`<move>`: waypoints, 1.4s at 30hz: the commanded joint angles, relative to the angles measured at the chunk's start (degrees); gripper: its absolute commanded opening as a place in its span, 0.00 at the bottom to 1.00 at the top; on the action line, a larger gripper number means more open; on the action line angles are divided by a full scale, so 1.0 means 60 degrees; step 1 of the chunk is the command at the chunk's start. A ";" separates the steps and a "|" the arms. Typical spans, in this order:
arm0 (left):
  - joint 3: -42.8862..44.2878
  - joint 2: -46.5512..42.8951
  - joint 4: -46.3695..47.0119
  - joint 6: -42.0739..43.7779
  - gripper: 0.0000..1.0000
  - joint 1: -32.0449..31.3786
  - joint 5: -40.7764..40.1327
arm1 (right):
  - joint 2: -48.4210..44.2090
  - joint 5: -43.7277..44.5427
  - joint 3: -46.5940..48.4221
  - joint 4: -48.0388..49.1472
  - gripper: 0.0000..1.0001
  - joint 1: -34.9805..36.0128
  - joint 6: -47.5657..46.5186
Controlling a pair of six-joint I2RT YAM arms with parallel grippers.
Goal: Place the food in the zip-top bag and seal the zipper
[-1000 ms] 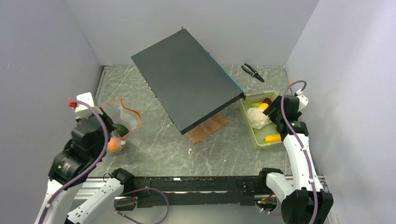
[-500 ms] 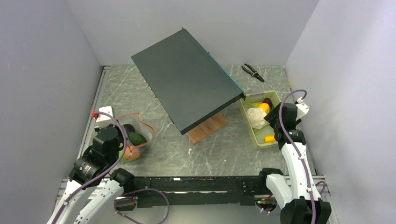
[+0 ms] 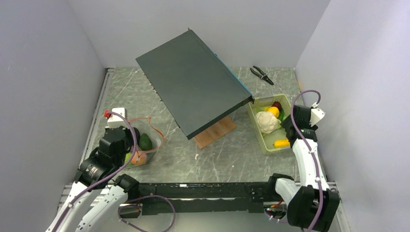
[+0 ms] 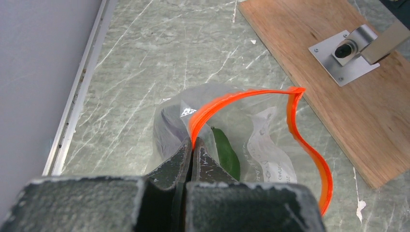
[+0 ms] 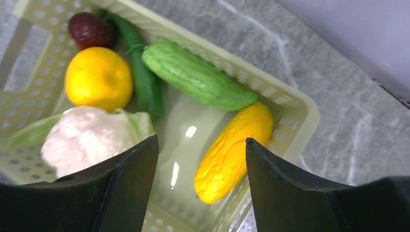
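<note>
Orange zipper (image 4: 251,96) pinched in left hand (image 4: 193,142), zip-top bag (image 4: 270,145) agape. Right hand (image 5: 200,145) spread open, yellow piece (image 5: 232,150) just beneath. Loading step; next probably lower, clamp, lift.

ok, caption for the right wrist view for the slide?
Open right gripper over the pale green tray, lined up on the long yellow piece near the cauliflower.

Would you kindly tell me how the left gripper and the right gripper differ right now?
The left gripper is shut, pinching the zipper of the zip-top bag; the right gripper is open and holds nothing. The left gripper is at the bag's mouth, while the right gripper is above the pale green tray. Both are dark.
</note>
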 commanded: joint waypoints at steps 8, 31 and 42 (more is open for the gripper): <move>-0.0034 -0.0072 0.0713 0.0582 0.00 -0.0038 0.0339 | 0.2301 -0.1374 0.1292 0.1230 0.71 -0.1297 -0.1317; -0.0028 0.0062 0.0676 0.0541 0.00 -0.0035 0.0225 | 0.6264 -0.1412 0.1858 0.1530 0.71 -0.1383 -0.1957; -0.0019 0.0198 0.0619 0.0476 0.00 -0.0049 0.0123 | 0.5364 -0.0227 0.2294 0.0763 0.18 0.0043 -0.1936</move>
